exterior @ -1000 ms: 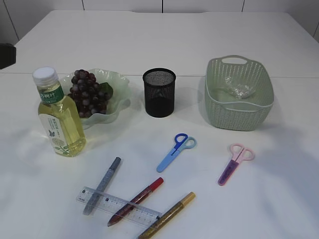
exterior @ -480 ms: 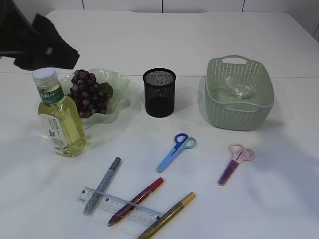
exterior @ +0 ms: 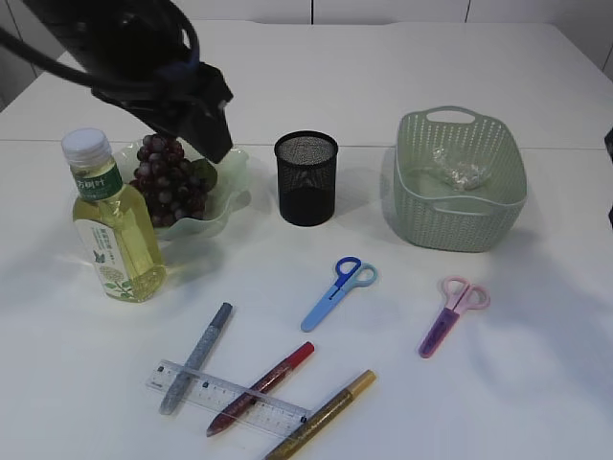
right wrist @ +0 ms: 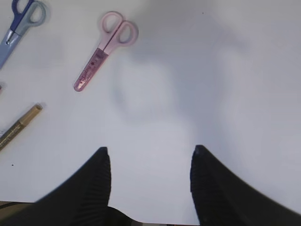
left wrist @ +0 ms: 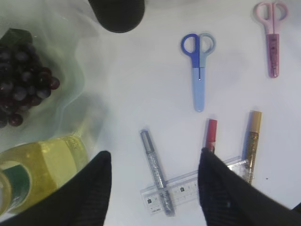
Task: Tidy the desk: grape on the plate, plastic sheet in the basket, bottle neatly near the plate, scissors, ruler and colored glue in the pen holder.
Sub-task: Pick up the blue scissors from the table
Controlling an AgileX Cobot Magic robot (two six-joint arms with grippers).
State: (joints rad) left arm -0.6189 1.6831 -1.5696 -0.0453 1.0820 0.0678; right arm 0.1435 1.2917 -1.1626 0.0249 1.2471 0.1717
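My left pincer [left wrist: 155, 188] hangs open with nothing in it, grapes [exterior: 170, 178] sitting in the plate [exterior: 230, 182] right below it. The pen holder [exterior: 306, 178] just right of it looks empty, and the plastic sheet [exterior: 458, 171] is in the basket [exterior: 460, 225] way off right.

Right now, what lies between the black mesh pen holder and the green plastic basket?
Nothing: only bare white table separates the black mesh pen holder from the green plastic basket, as the exterior view shows.

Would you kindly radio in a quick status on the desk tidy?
Both grippers open, empty: left gripper, right gripper. Grapes plated; blue scissors, pink scissors, ruler on desk. Pen holder unobstructed.
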